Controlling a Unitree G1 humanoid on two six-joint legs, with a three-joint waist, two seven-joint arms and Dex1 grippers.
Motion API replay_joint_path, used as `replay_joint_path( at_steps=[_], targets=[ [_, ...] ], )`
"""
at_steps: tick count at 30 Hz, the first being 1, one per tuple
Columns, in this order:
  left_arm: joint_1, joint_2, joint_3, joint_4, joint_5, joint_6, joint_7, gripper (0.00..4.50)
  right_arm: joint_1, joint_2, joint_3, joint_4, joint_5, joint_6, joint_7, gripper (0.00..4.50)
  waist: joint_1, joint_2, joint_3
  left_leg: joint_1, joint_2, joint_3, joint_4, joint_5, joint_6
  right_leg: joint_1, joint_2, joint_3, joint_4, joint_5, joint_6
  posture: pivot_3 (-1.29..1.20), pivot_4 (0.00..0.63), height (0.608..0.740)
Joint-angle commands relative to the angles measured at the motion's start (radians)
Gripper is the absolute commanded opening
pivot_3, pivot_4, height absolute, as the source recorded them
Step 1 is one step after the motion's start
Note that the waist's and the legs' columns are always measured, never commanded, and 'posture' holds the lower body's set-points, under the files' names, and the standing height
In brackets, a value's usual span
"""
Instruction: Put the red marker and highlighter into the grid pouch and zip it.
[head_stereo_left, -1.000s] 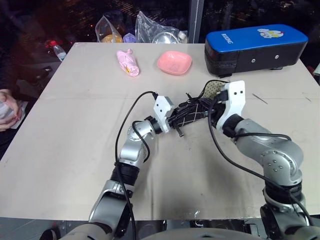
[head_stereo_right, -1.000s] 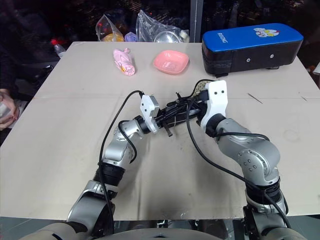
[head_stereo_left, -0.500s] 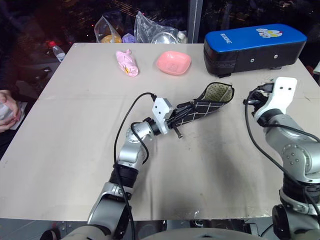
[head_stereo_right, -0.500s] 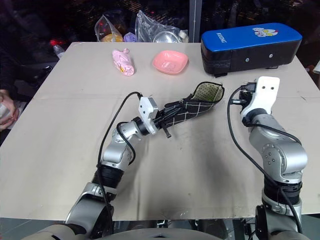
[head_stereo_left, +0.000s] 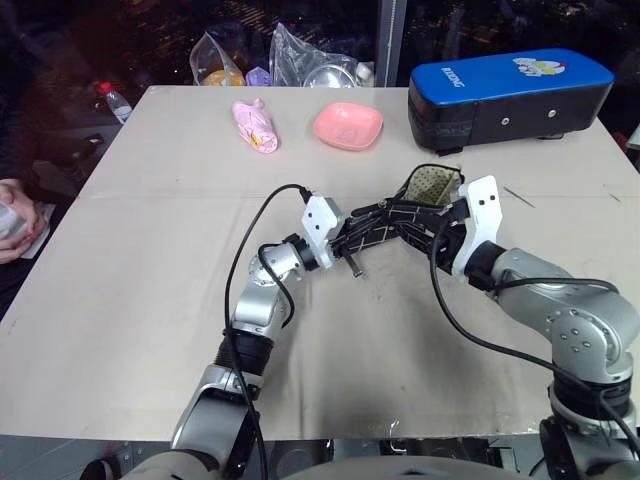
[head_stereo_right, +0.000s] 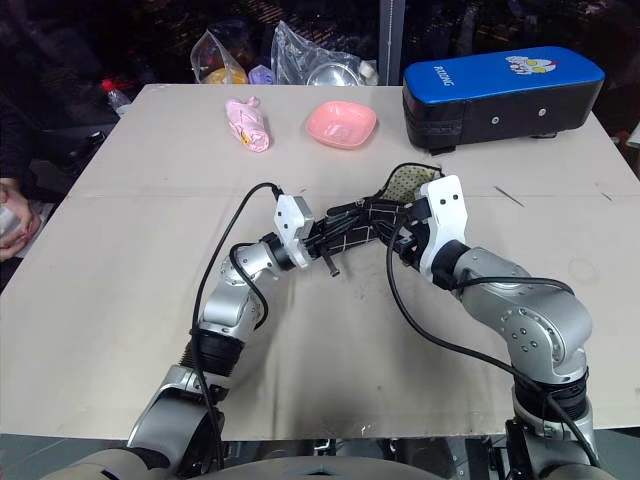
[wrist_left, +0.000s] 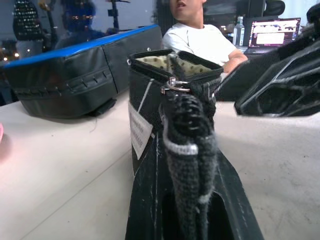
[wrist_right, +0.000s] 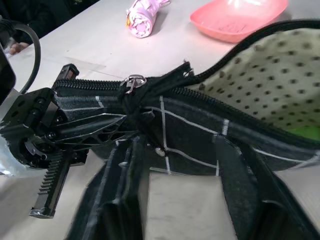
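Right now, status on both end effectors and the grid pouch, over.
Left end effector shut on grid pouch, holding it off the table. Right end effector open, fingers either side of pouch wall. Pouch mouth unzipped, green visible inside. Nothing in the way.

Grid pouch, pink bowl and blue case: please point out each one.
grid pouch (head_stereo_left: 385, 226), left eye view, on its checked side.
pink bowl (head_stereo_left: 348, 125), left eye view, on its inside.
blue case (head_stereo_left: 505, 76), left eye view, on its blue lid.

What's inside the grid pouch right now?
Through the open end of the grid pouch you see a pale lining with dark dots and a bit of bright green low inside, likely the highlighter. The rest of the inside is covered by the fabric, so no red marker can be made out.
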Motion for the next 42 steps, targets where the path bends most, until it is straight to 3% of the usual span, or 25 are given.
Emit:
replay_joint_path(
  at_steps=[1,7,16,19,21,22,34,42],
  targets=[
    [-0.004,0.001,-0.006,-0.049,0.008,-0.023,-0.003,0.0,-0.019,0.081,-0.014,-0.022,0.043,0.019,-0.049,1.83,-0.002,0.0,0.0,0.0,0.0,0.0,0.0,0.0,0.0,0.0,0.0,0.0,0.0,0.0,0.0,0.0,0.15,0.716],
    [-0.006,-0.001,-0.01,-0.049,0.013,-0.026,-0.011,0.0,-0.035,0.184,-0.037,0.007,0.042,0.022,-0.111,1.83,-0.001,0.0,0.0,0.0,0.0,0.0,0.0,0.0,0.0,0.0,-0.001,0.0,0.0,0.0,0.0,0.0,0.15,0.716],
    [0.003,0.01,-0.028,-0.053,0.029,-0.043,-0.031,0.0,-0.056,0.159,-0.011,0.039,-0.032,-0.008,-0.111,1.83,-0.001,0.0,0.0,0.0,0.0,0.0,0.0,0.0,0.0,0.0,0.0,0.0,0.0,0.0,0.0,0.0,0.15,0.716],
    [0.003,0.01,-0.028,-0.051,0.03,-0.045,-0.028,0.0,-0.055,0.155,-0.002,0.041,-0.052,-0.017,-0.108,1.08,-0.001,0.0,0.0,0.0,0.0,0.0,0.0,0.0,0.0,0.0,0.0,0.0,0.0,0.0,0.0,0.0,0.15,0.716],
    [0.004,0.01,-0.028,-0.052,0.03,-0.045,-0.026,0.0,-0.055,0.147,0.007,0.041,-0.068,-0.022,-0.106,0.22,-0.001,0.0,0.0,0.0,0.0,0.0,0.0,0.0,0.0,0.0,0.0,0.0,0.0,0.0,0.0,0.0,0.15,0.716],
    [0.005,0.009,-0.028,-0.054,0.03,-0.045,-0.024,0.0,-0.054,0.141,0.014,0.039,-0.076,-0.023,-0.103,0.1,-0.001,0.0,0.0,0.0,0.0,0.0,0.0,0.0,0.0,0.0,0.0,0.0,0.0,0.0,0.0,0.0,0.15,0.716],
    [0.003,0.009,-0.014,-0.04,0.034,-0.057,0.002,0.0,-0.054,0.146,-0.009,0.011,-0.217,-0.087,-0.194,0.1,-0.001,0.0,0.0,0.0,0.0,0.0,0.0,0.0,0.0,0.0,0.0,0.0,0.001,0.0,0.0,0.0,0.15,0.716],
    [-0.005,0.004,-0.009,-0.024,0.046,-0.083,0.026,0.0,-0.034,0.269,-0.103,0.011,-0.294,-0.159,-0.332,0.1,-0.001,0.0,0.0,0.0,0.0,0.0,0.0,0.0,0.0,0.0,0.0,0.0,0.001,0.0,0.0,0.0,0.15,0.716]
  ],
)
